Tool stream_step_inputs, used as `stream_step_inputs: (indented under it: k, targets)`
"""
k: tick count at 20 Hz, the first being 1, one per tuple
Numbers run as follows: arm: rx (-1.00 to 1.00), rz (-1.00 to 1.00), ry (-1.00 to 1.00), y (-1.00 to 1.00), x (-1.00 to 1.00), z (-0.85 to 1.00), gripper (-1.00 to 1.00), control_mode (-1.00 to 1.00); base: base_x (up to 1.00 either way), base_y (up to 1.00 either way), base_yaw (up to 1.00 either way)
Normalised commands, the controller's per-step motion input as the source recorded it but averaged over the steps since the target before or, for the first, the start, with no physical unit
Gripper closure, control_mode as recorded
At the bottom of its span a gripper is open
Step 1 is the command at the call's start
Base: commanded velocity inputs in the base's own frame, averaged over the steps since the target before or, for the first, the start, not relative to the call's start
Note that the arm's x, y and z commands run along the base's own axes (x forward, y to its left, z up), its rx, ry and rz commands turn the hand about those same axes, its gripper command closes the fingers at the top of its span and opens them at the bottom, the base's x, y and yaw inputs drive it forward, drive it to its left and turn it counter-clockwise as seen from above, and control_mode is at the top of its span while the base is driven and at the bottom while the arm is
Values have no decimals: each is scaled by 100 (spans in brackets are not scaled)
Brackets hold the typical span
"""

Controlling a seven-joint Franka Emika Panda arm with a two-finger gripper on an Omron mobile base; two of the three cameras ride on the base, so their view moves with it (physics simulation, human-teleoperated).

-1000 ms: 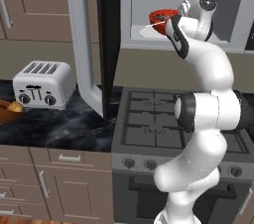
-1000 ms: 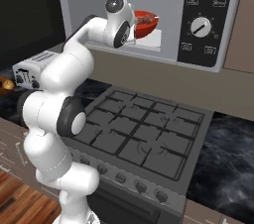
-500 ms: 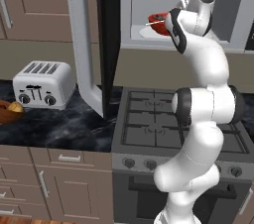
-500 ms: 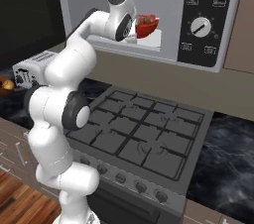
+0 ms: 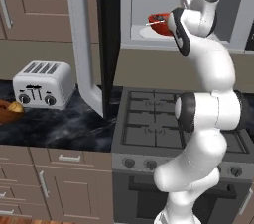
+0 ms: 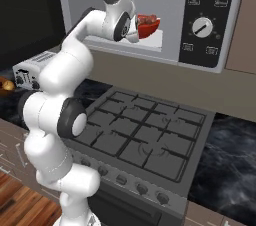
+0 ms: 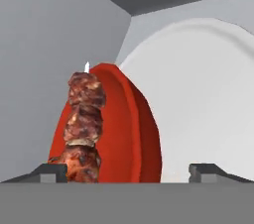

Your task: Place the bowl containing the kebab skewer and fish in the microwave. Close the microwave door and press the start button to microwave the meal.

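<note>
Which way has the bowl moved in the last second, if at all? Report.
Down a little: the bowl has sunk towards the microwave floor, same gap from the dial.

One red bowl (image 5: 159, 25) sits in one microwave (image 6: 150, 0), carrying one kebab skewer (image 7: 83, 129). One microwave door (image 5: 107, 39) stands open, with one grey bar handle (image 5: 82, 44). One silver toaster (image 5: 43, 84) stands on the surface (image 5: 74, 126) at about 9 o'clock from the one stove (image 5: 154, 124); the toaster shows four slots and two knobs. One round dial (image 6: 202, 27) marks the microwave's panel.
</note>
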Motion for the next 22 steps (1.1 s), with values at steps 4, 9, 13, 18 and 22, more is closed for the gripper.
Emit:
stream_step_inputs:
  k: [4, 9, 13, 18, 22]
  targets:
    - [-9, 0, 0, 18, -98, 25, -100, -100, 0, 0, 0]
    - [-12, 0, -1, 41, -100, 15, -100, -100, 0, 0, 0]
    - [-16, 3, 0, 34, -100, 23, -100, -100, 0, 0, 0]
    - [-31, 28, 0, 20, -100, 14, -100, -100, 0, 0, 0]
    - [-48, 40, 6, 16, -100, 11, -100, -100, 0, 0, 0]
